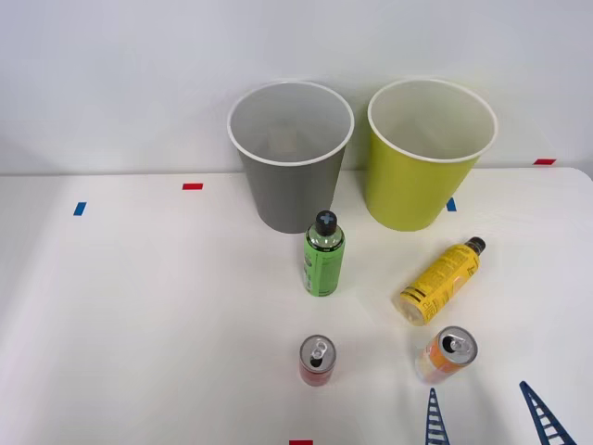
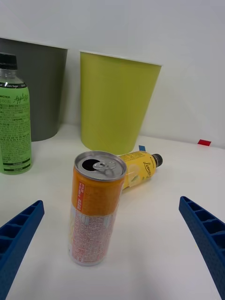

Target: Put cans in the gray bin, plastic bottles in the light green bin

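Front view: gray bin (image 1: pixel 290 158) and lime bin (image 1: pixel 430 153) side by side at the back of the white table (image 1: pixel 139 315), against the wall, both upright w/ white rims. Green bottle (image 1: pixel 323 254) standing upright w/ black cap, just in front of the gray bin. Yellow bottle (image 1: pixel 439 280) lying on its side, cap pointing to the back right, past the lime bin, near but not touching it. Red can (image 1: pixel 317 360) upright, nearer the table's front edge, below the green bottle in frame. Orange-and-white can (image 1: pixel 446 354) upright to the right of it, just beside the yellow bottle's base. Right gripper (image 1: pixel 489 417) at the bottom right corner, blue ribbed fingers (image 1: pixel 433 422) spread wide, tips just short of the orange can, not touching. Few bits of red and blue tape (image 1: pixel 192 186) stuck on the table.

Right wrist view: orange-and-white can (image 2: pixel 95 208) dead center, upright, pull-tab top open, between the two spread fingers (image 2: pixel 18 229) of the right gripper (image 2: pixel 112 243) w/ clear gaps both sides, nothing pinched. Yellow bottle (image 2: pixel 138 169) on its side right behind the can. Lime bin (image 2: pixel 117 101) further back, gray bin (image 2: pixel 40 89) next to it, green bottle (image 2: pixel 13 117) upright in front of the gray one.
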Robot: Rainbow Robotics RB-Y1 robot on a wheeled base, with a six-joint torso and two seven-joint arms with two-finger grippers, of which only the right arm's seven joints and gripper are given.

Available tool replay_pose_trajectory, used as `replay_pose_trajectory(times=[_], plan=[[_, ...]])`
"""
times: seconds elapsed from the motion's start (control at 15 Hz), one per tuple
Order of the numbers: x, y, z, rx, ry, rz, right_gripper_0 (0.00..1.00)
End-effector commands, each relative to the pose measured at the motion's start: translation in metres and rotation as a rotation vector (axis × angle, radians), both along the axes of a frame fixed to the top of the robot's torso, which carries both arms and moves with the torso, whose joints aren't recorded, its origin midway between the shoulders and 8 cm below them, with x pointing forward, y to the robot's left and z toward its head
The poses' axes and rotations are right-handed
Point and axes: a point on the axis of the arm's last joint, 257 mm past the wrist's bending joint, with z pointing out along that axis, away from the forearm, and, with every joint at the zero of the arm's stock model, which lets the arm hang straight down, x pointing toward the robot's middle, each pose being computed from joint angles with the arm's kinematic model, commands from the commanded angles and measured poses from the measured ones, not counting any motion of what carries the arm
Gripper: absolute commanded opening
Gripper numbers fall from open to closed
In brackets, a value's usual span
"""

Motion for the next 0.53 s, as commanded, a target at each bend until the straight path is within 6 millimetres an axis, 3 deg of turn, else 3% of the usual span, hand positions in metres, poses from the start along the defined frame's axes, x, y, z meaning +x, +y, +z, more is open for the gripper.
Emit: replay_pose_trajectory(times=[0.07, 0.53], plan=[[0.0, 0.0, 0.0, 0.0, 0.0, 0.0, 1.0], [0.0, 0.0, 0.0, 0.0, 0.0, 0.0, 1.0]])
